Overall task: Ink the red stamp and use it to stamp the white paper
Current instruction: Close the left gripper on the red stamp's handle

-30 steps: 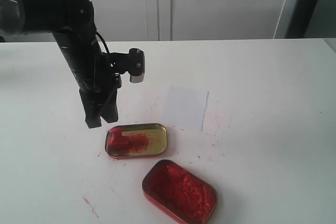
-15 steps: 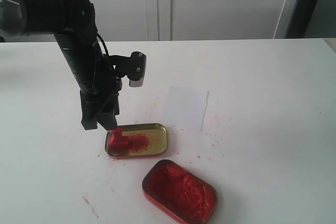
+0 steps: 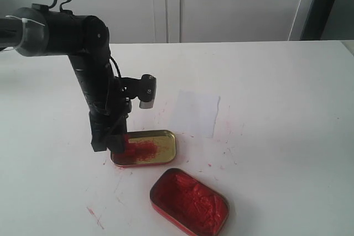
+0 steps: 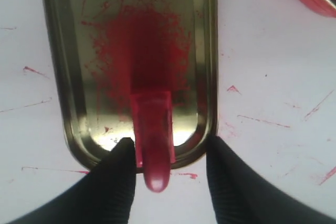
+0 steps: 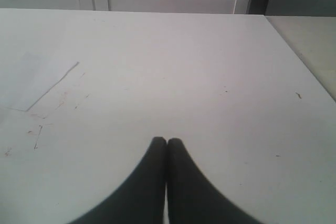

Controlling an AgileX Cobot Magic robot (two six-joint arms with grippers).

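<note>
Left pincer (image 4: 170, 142) spread, red stamp (image 4: 153, 148) between fingers (image 4: 113, 182), inside gold lid (image 4: 208, 51). White paper (image 3: 194, 113) near, off to its right. Right pincer (image 5: 167, 142) pressed together over table (image 5: 210, 77).

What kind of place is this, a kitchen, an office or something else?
Probably a robot lab or test bench indoors: a white table with red ink marks, plain white cabinet doors behind it, and a black robot arm above a gold tin lid.
</note>
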